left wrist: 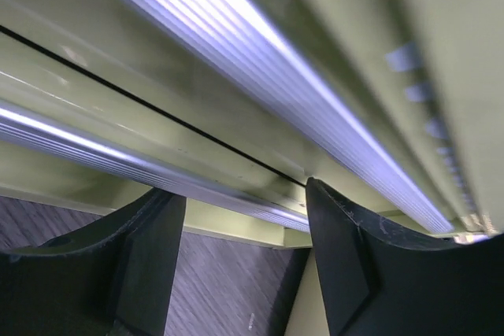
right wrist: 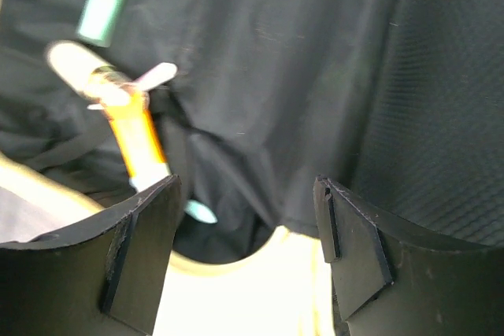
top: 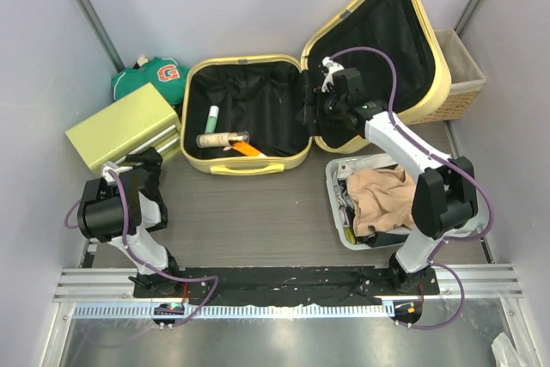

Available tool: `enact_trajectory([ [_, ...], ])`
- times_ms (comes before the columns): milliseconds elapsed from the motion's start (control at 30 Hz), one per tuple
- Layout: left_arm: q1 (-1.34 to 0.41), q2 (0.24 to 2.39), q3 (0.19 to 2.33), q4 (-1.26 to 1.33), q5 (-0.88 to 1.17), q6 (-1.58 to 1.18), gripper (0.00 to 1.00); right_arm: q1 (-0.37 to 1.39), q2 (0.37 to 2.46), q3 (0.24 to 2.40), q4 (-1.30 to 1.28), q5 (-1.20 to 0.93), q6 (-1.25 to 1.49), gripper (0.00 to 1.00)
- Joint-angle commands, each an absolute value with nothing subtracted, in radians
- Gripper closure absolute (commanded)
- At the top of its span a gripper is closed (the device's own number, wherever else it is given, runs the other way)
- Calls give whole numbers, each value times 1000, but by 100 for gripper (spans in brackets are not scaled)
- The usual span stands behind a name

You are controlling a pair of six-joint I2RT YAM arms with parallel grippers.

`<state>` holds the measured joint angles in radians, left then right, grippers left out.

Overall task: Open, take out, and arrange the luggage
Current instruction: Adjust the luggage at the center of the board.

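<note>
Luggage [top: 275, 109] lies open, right pincer [right wrist: 248, 230] gaping empty above its lining, left pincer [left wrist: 244, 245] gaping beside the green box [top: 120, 126].

Soft, even light from above; glare streaks the box [left wrist: 260, 60] up close, while the luggage [right wrist: 315, 76] lining blurs.

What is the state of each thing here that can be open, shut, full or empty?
luggage: open, lid propped up, small items inside.
yellow-green box: drawers look shut.
white tray: holds a beige garment.
left gripper: open, close to the yellow-green box.
right gripper: open, empty, over the luggage.
</note>
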<state>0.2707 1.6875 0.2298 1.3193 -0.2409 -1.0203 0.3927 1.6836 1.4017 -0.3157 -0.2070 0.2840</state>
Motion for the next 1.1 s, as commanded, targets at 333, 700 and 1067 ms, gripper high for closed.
enact_trajectory([
  [333, 273, 1749, 271, 1546, -155, -986, 31, 514, 1899, 1647, -488, 292, 173, 25],
  [700, 261, 1724, 233, 1546, -98, -971, 29, 566, 2132, 1824, -663, 641, 115, 50],
  [1067, 131, 1686, 213, 1545, -110, -948, 27, 456, 2117, 1790, -695, 756, 80, 99],
])
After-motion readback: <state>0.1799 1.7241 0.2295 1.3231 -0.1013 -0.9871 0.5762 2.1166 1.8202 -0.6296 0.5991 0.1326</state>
